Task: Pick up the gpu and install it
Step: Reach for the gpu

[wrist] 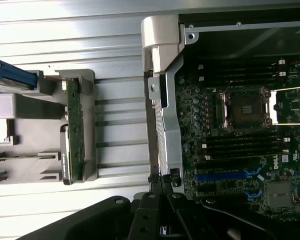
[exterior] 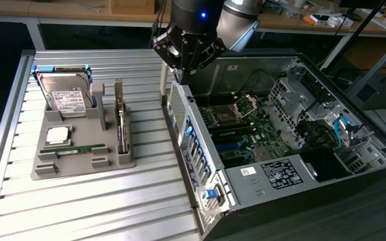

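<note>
A: Where is the gpu?
B: In the grey holder on the tabletop. It stands on its long edge in a slot along the holder's side nearest the case, with a pale upright piece at the end toward the back of the exterior view.
A: Is anything touching it?
B: No. The hand is apart from it and hovers over the case wall that faces the holder, near that wall's back corner.
A: How does the hand stand?
B: The fingers are pressed together with nothing between them. In the wrist view their dark tips meet just above the wall's metal edge.
A: What else sits in the holder?
B: A hard drive is propped up at the back. A square processor lies flat in front of it, and a slim green memory stick lies nearer the front. All three are on the exterior view's left of the gpu.
A: And the case?
B: It lies open on its side, on the exterior view's right of the holder, with the motherboard facing up. The wrist view shows a blue slot on that board.
</note>
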Robot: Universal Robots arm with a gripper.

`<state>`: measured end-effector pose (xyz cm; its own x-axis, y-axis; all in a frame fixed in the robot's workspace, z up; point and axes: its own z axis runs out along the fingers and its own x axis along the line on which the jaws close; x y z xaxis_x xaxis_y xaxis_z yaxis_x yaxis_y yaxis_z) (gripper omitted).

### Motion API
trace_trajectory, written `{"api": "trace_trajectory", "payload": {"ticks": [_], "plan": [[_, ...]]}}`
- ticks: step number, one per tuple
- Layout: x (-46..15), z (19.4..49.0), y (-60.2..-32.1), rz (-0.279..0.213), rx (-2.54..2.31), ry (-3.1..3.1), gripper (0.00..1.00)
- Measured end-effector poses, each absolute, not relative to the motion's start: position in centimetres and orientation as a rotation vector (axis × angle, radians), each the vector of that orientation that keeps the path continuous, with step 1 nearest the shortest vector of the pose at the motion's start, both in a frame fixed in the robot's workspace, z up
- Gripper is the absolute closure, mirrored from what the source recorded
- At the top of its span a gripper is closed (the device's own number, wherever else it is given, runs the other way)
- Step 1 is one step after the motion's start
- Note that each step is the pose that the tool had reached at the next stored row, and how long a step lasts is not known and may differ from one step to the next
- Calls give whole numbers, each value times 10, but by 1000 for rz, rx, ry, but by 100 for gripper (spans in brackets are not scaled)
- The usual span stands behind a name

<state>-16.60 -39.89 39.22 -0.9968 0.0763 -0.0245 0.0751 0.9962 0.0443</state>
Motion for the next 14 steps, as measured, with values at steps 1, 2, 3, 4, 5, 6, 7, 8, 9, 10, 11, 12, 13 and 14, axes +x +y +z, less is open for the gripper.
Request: {"api": "trace_trajectory", "payload": {"ticks": [1, 2, 3, 4, 5, 6, 7, 8, 9, 10, 11, 12, 13, 14], "plan": [[-166, 392, -399, 68, 118, 3112, 89], [-167, 392, -399, 68, 118, 3112, 89], [-167, 392, -399, 68, 118, 3113, 89], [-168, 392, -399, 68, 118, 3112, 89], [-168, 392, -399, 68, 118, 3112, 89], [-169, 392, -399, 68, 118, 3113, 89], [-169, 392, -399, 68, 118, 3112, 89], [-170, 392, -399, 68, 118, 3112, 89], [-171, 392, -399, 68, 118, 3112, 89], [-171, 392, -399, 68, 118, 3113, 89], [-172, 392, -399, 68, 118, 3113, 89], [-172, 392, -399, 68, 118, 3113, 89], [-172, 392, -399, 68, 118, 3112, 89], [-173, 392, -399, 68, 118, 3112, 89]]}}
